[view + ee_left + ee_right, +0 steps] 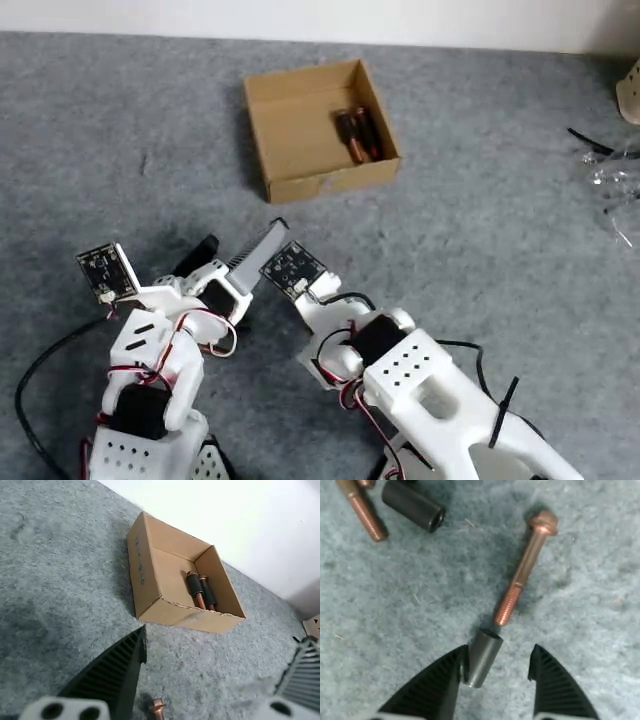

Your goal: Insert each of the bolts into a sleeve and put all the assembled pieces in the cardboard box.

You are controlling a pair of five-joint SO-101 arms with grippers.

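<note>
Bolt (525, 565), copper, threaded tip near black sleeve (483, 658), left tool (224, 635) spread wide and right tool (500, 651) half open

Lit softly and evenly from overhead, bright, with no harsh glare anywhere. Only faint, diffuse shadows across the grey mat (480, 230). In the left wrist view, a dim band along the outer wall of the cardboard box (142, 570) and mild shade inside it. In the right wrist view, a darker smudge just beside the bolt (525, 570), with a dull sheen on its copper shank. White wall (240, 515) washed almost featureless.
</note>
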